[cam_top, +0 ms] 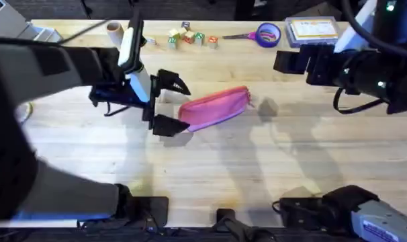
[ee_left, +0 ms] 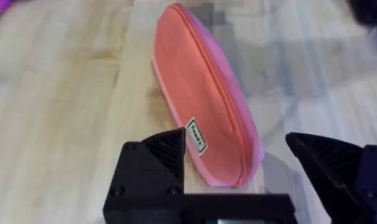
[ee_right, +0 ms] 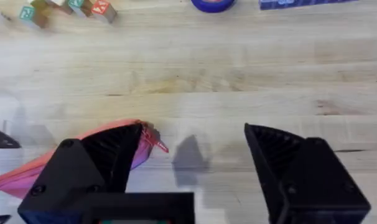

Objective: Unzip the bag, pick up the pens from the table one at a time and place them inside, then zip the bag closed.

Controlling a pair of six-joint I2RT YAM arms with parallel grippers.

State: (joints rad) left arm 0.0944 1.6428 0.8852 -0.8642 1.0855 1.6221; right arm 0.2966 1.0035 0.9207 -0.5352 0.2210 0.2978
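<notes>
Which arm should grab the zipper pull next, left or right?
Probably right. The pull tab sticks out at the bag's right end, and the open right gripper sits just past it. The open left gripper brackets the opposite end, suited to bracing.

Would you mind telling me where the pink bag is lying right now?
In the overhead view the bag lies mid-table, its near end between the open left gripper's fingers.

table (cam_top: 210, 161): wood | on it: bag (cam_top: 213, 106) (pink), blocks (cam_top: 190, 37), scissors (cam_top: 260, 34)
</notes>
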